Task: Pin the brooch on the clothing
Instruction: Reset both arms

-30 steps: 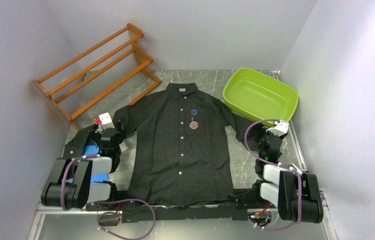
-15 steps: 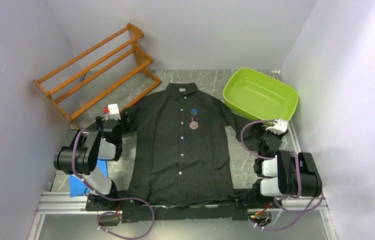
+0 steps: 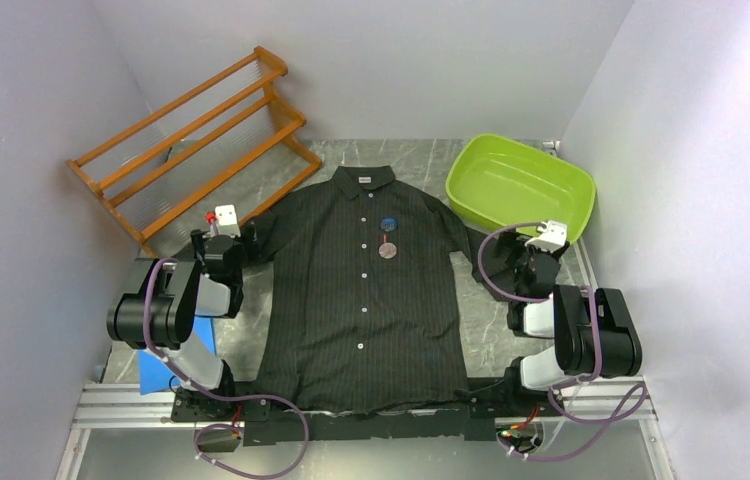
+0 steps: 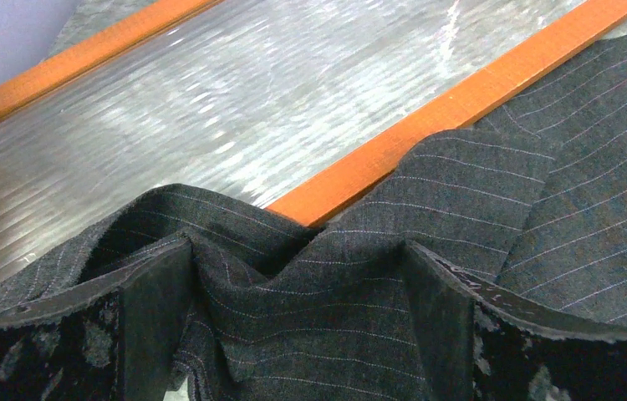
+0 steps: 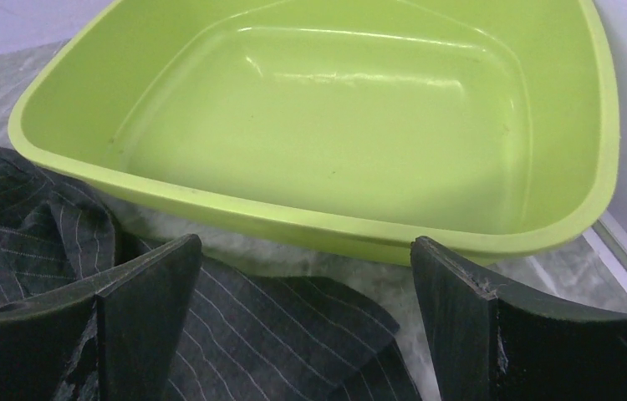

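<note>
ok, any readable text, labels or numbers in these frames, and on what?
Nothing legible.
White collar label on the shirt: print too small to read.
Blue round pin on the chest: too small to read.
Pinkish round pin below it: too small to read.
Green basin, wooden rack: no text visible.

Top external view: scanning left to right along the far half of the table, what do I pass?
Wooden slatted rack → black pinstriped shirt → lime-green plastic tub
</note>
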